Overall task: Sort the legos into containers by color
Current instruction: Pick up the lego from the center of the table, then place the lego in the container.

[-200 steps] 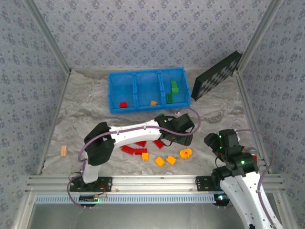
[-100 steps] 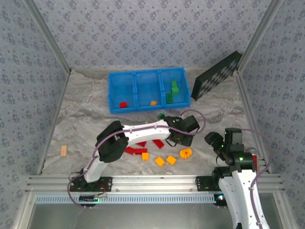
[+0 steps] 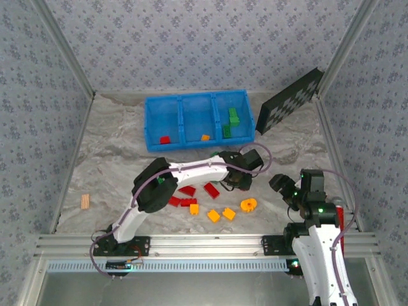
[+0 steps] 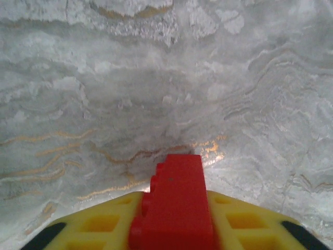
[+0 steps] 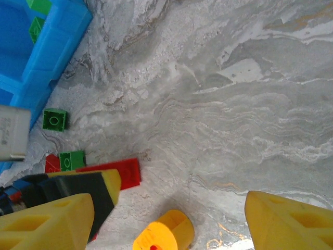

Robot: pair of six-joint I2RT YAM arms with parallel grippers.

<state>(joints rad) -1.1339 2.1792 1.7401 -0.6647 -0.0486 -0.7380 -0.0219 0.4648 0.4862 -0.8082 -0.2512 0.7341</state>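
The table (image 3: 115, 153) is a pale grey sheet with marble veins, walled by patterned paper panels (image 3: 191, 44). At its far middle sits the blue tray (image 3: 180, 121), made of smooth moulded plastic. It has three equal rectangular open-top compartments in a row. The left compartment holds one red piece (image 3: 165, 139) and the middle one holds one orange piece (image 3: 205, 137). The right one holds several green pieces (image 3: 232, 121), some leaning on each other. Just right of the tray a black checker panel (image 3: 290, 100) stands tilted against the corner post.

The left arm (image 3: 185, 172) reaches rightward across the middle of the table. The left gripper (image 4: 174, 229) is clamped on a red brick (image 4: 177, 192) with a studded edge, pinched between yellow grid-ribbed fingers (image 4: 104, 225) just above the table. The right gripper (image 5: 169, 204) is at the near right with its yellow jaws spread wide and nothing between them.

The orange ring (image 5: 162, 235), a glossy short cylinder, lies on the table to the left of the right gripper. Flat red bricks (image 3: 187, 202) and blocky orange-yellow bricks (image 3: 221, 215) lie scattered near the middle. Two small square green bricks (image 5: 54, 119), each upside down with a single round tube inside, lie near the tray's right corner. A tan wooden piece (image 3: 85, 201) lies alone at the near left.
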